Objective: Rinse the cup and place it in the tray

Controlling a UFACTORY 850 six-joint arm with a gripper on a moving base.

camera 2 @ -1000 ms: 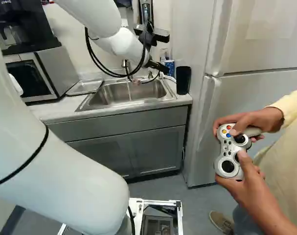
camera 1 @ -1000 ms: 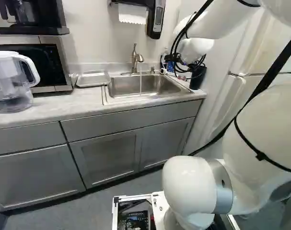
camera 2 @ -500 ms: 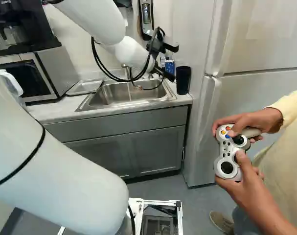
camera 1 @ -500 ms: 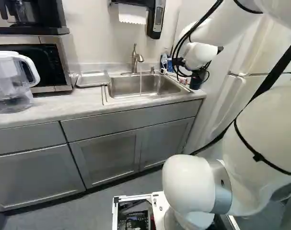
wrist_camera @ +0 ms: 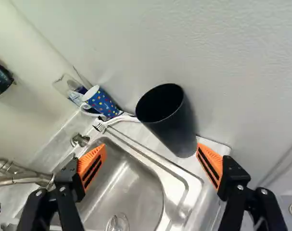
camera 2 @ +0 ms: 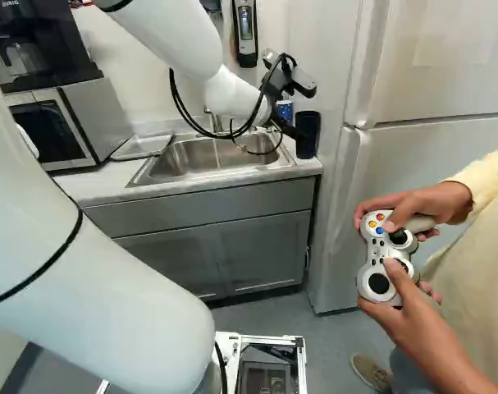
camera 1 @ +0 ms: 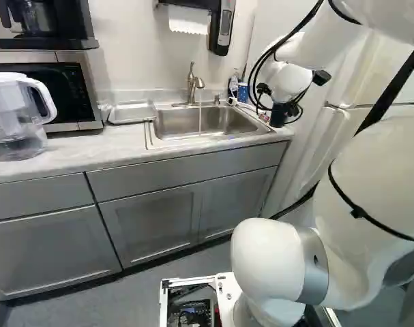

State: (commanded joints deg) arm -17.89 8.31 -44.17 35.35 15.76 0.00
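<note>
Spread wide and holding nothing, the tool (wrist_camera: 150,151) may tip the black cup (wrist_camera: 177,127) if one pad (wrist_camera: 211,163) catches its side off-centre.

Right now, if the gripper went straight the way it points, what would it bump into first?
Probably the tall black cup, ahead of the open gripper, though depth is hard to judge.

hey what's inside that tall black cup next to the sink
Looking into the black cup, only its dark inner wall below the rim shows. The bottom is lost in shadow, so I can't tell whether anything lies there.
</note>
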